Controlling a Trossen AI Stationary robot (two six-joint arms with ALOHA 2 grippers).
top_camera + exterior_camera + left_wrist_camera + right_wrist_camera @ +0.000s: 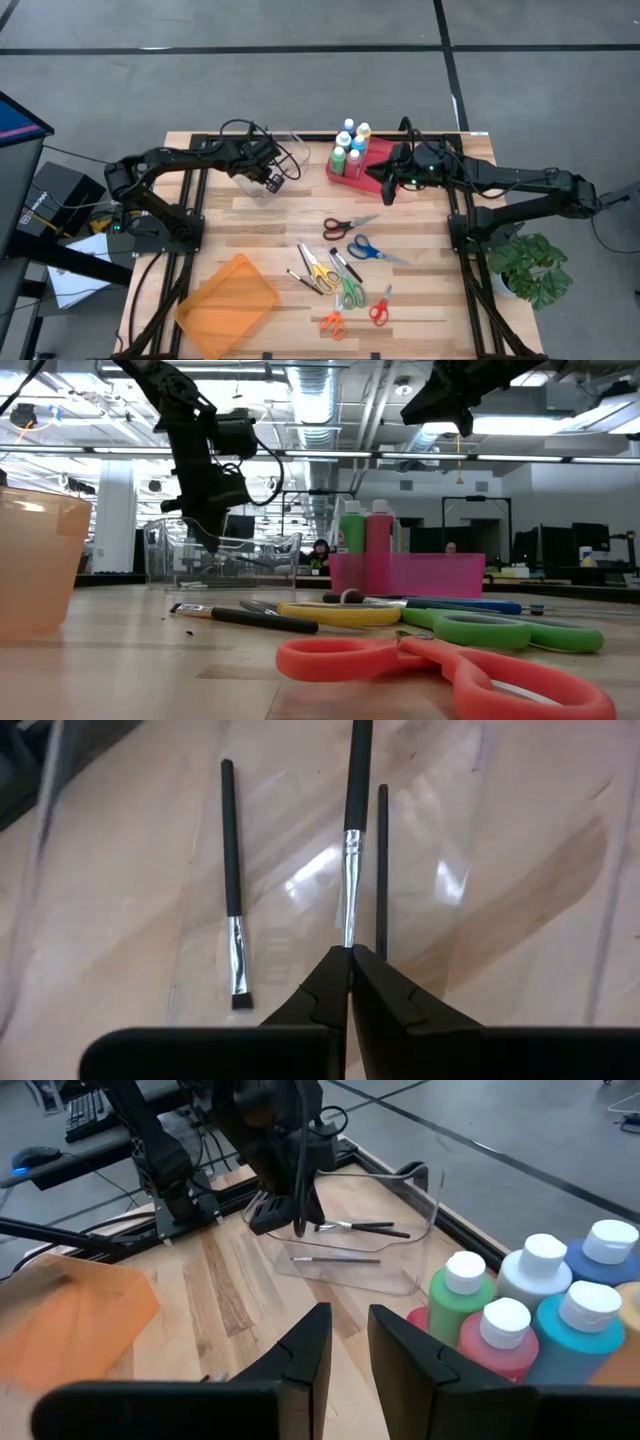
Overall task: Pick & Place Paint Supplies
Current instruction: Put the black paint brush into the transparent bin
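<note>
Left end effector (350, 952) pinching paintbrush (352, 870) above clear bin (262, 165).

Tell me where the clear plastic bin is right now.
In the high view, the clear bin sits at the table's far edge, left of the pink tray of paint bottles. The left gripper hangs over it, shut on a paintbrush.
</note>
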